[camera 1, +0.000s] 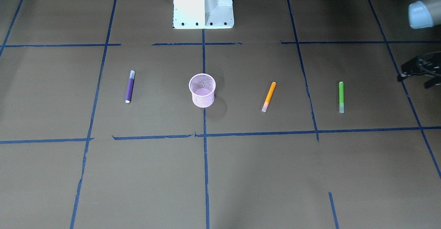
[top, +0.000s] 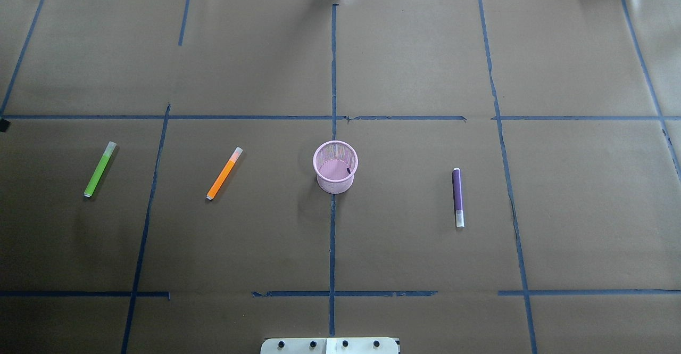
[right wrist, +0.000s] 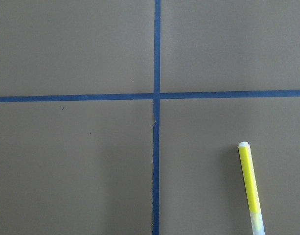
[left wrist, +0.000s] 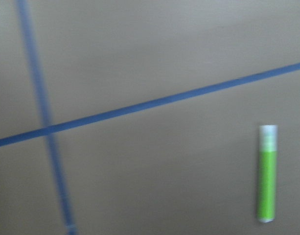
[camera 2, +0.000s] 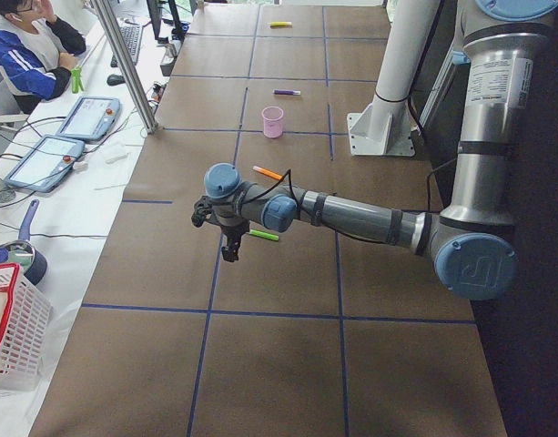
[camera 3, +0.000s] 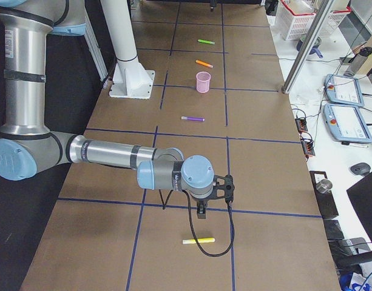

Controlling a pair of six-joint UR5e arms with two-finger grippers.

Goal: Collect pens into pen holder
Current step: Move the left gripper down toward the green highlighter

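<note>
Pen holder (top: 335, 175) stands upright in the middle of your counter (top: 404, 247). Your left jaws hang over the counter near the green pen (camera 1: 341, 96), and they are apart. The right jaws are apart too, out at the far end near a yellow pen (camera 3: 198, 240). Moving outward, the orange pen (top: 224, 173) lies flat between green and holder. The purple pen (top: 457, 197) lies flat on the holder's other side.

No legible text on anything here.
</note>
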